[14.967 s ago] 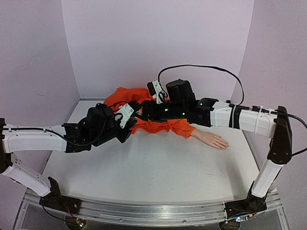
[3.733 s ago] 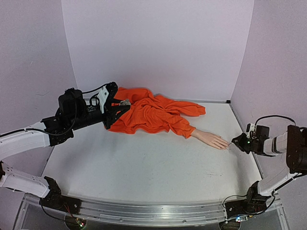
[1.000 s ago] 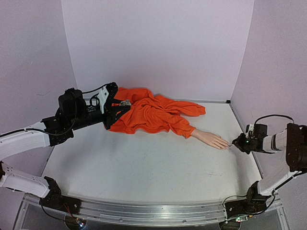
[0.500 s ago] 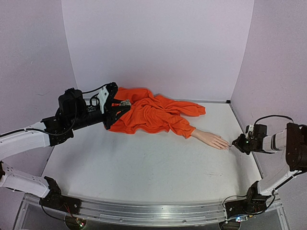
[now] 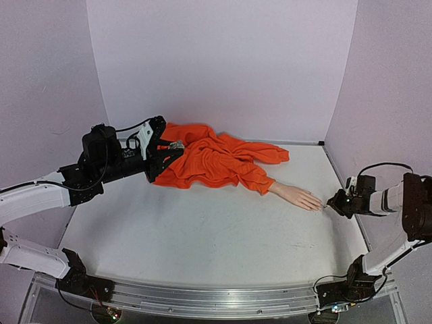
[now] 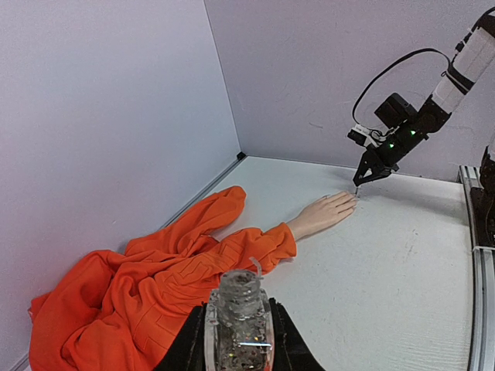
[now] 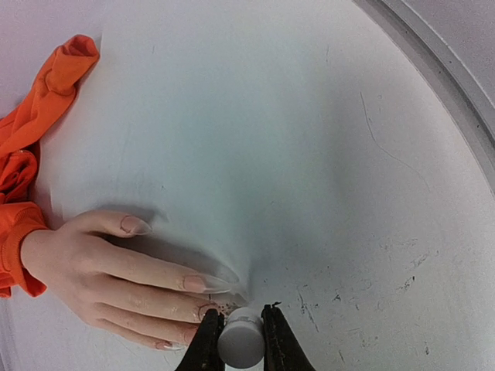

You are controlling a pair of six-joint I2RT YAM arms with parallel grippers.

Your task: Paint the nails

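Right claw (image 7: 240,340), clamped on the white cap (image 7: 240,352), sits at the nails (image 7: 197,284) of the mannequin hand (image 7: 100,267). Step in hand: painting. Next: probably short, light strokes, nail by nail. Left claw (image 6: 238,334), far from that hand, clamps the bottle (image 6: 238,305).

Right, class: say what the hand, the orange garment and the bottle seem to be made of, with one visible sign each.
Hand: probably moulded plastic or silicone; smooth, evenly peach surface. Orange garment: soft cloth; it lies in folds and creases. Bottle: clear glass or plastic, cannot tell which; speckled contents show through.
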